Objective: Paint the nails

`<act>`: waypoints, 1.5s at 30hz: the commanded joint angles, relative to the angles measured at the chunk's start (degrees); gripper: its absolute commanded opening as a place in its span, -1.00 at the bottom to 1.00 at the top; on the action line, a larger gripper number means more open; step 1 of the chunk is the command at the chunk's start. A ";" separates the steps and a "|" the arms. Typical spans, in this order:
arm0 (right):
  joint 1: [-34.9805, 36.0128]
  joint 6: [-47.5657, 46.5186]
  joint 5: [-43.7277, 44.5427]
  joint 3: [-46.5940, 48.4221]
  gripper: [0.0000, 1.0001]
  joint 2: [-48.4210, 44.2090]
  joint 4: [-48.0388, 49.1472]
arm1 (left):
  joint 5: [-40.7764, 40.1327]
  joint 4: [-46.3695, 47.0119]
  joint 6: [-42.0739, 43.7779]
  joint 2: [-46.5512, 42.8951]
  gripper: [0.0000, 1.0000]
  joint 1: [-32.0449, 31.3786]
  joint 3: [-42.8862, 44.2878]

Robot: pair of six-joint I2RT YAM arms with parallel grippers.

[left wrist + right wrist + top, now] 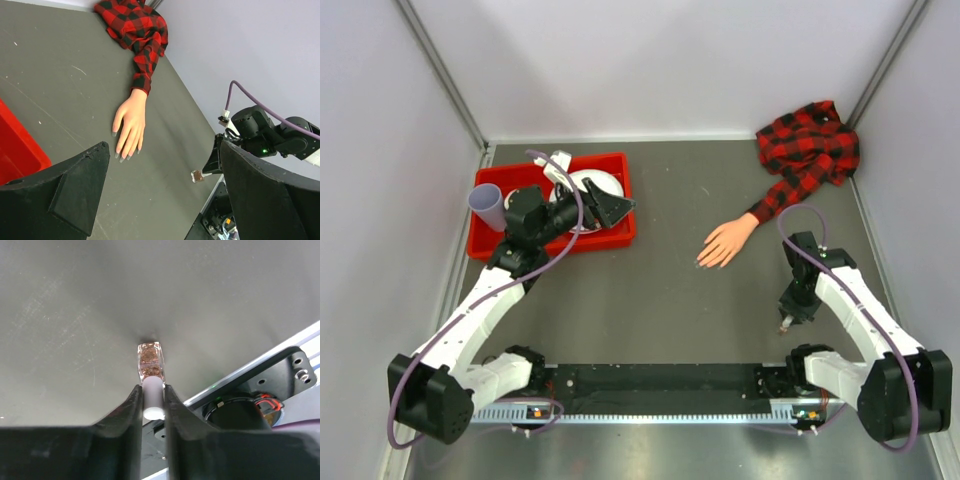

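Red tray (605, 160) sat at the left, the left pincer (610, 208) above it with jaws wide apart. The nails (705, 262) tipped a peach hand (727, 243) lying flat on the worktop (670, 320), right of centre. Rightmost, the right pincer (152, 400) was clamped on the white cap of a bottle (150, 362).

Dark grey table (670, 310) with red tray (590, 243), plaid-sleeved mannequin hand (725, 243), small bottle (150, 362)
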 commanded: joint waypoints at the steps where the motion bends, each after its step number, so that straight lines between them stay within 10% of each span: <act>1: -0.27 0.33 0.94 -0.09 -0.86 -0.26 0.57 | 0.82 3.29 0.54 -0.04 0.90 -0.25 -0.63; 13: 12.55 -12.04 -1.61 12.27 -1.00 -2.02 4.69 | 4.95 8.39 6.34 8.65 0.50 -6.31 -1.77; 21: 17.22 -30.75 -25.06 23.11 -1.00 -2.02 15.06 | 13.64 17.68 7.57 13.58 0.36 -10.79 -3.88; 35: 26.79 -43.96 -49.86 28.21 -1.00 -1.58 13.49 | 28.16 21.66 15.92 13.23 0.72 -20.81 -7.05; 45: 28.45 -43.96 -53.21 27.95 -1.00 -3.34 12.70 | 33.52 25.01 15.93 14.81 0.26 -23.10 -7.41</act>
